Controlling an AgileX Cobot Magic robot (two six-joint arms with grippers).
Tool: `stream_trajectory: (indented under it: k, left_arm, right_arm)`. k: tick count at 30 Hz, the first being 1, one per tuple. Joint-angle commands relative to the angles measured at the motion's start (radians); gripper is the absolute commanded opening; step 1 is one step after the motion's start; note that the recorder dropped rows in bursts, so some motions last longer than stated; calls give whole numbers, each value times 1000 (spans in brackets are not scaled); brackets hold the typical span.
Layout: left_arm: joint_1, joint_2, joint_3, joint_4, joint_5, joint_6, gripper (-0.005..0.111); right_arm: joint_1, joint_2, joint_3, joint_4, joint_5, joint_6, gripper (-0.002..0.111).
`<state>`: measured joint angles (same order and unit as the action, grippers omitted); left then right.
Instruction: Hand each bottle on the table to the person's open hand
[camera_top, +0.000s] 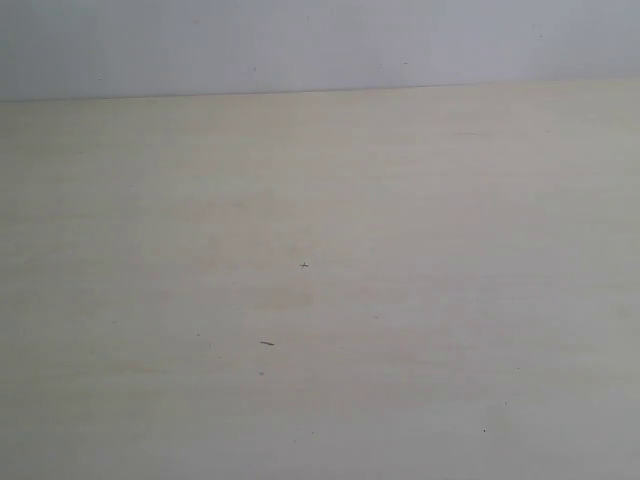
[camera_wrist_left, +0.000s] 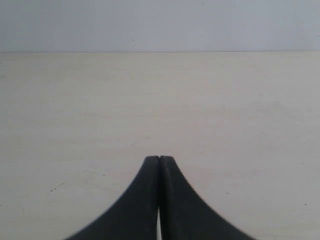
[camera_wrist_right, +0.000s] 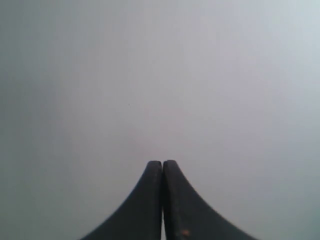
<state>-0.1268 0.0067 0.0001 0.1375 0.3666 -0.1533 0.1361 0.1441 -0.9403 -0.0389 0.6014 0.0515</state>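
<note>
My left gripper (camera_wrist_left: 159, 158) and right gripper (camera_wrist_right: 162, 162) are closed, empty. No bottles in view on the table (camera_top: 300, 300); reaching blind risks toppling one.

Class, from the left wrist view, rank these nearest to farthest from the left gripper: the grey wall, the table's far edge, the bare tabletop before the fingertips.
1. Bare tabletop, directly ahead of the shut left gripper.
2. Table's far edge, beyond that, running across the view.
3. Grey wall, behind the edge, in the background.
</note>
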Motion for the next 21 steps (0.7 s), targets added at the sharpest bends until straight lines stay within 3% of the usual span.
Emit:
stream_trajectory:
  k: [1,9,21]
  left_arm:
    - [-6,-7,0,3,-7,-5,0]
    - [-6,-7,0,3,-7,-5,0]
    - [-6,-7,0,3,-7,-5,0]
  right_arm:
    - [-5,-7,8,-6,-35,1,0]
    - [-5,-29,21,-16,-56,1,0]
    - [-31,-89,281,-27,-230,1,0]
